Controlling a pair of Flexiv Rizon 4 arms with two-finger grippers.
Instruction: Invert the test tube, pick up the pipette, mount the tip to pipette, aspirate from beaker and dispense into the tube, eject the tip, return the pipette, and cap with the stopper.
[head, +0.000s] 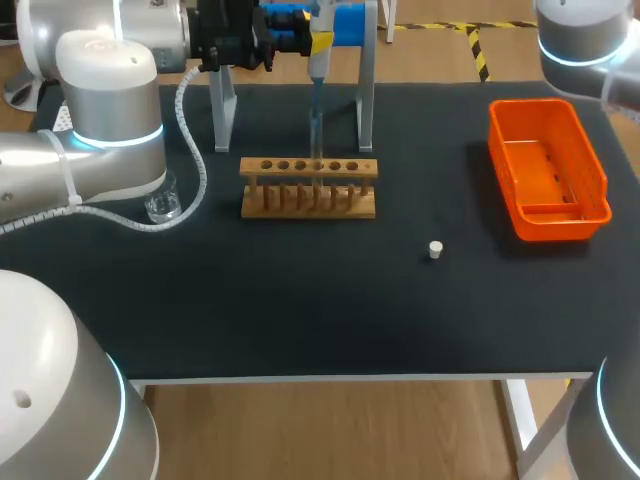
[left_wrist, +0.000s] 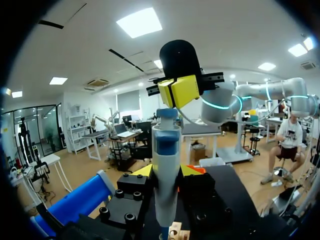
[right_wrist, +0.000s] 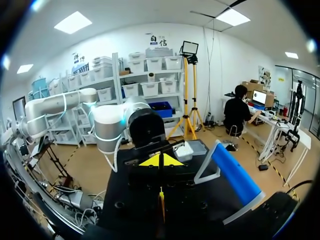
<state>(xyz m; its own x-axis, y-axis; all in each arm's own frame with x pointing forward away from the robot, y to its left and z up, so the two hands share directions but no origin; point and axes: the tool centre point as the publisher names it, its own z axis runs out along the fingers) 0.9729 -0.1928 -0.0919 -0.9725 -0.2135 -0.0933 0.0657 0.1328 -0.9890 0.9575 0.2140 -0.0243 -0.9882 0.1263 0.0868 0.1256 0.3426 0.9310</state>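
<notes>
Closest of all, right in front of my left wrist, the pipette (left_wrist: 166, 165) stands upright, grey-white with a blue band. My left gripper (left_wrist: 166, 174) is clamped on it, with a yellow fingertip (left_wrist: 143, 171) showing at each side of the barrel. From above, the pipette hangs near the far edge of the table (head: 300, 300), by the stand (head: 365, 90) with the blue bar. Its thin tip (head: 316, 125) runs down to the row of holes in the wooden rack (head: 308, 200); whether it enters a tube I cannot tell. The glass beaker (head: 163, 207) sits left of the rack, just beside my left arm (head: 110, 130). The white stopper (head: 435, 250) lies alone nearer the front, between the rack and the orange bin (head: 545, 225). My right gripper (right_wrist: 160, 161) is pressed closed on nothing, its yellow tips meeting; from the left wrist it shows on the plunger button at the pipette's head.
</notes>
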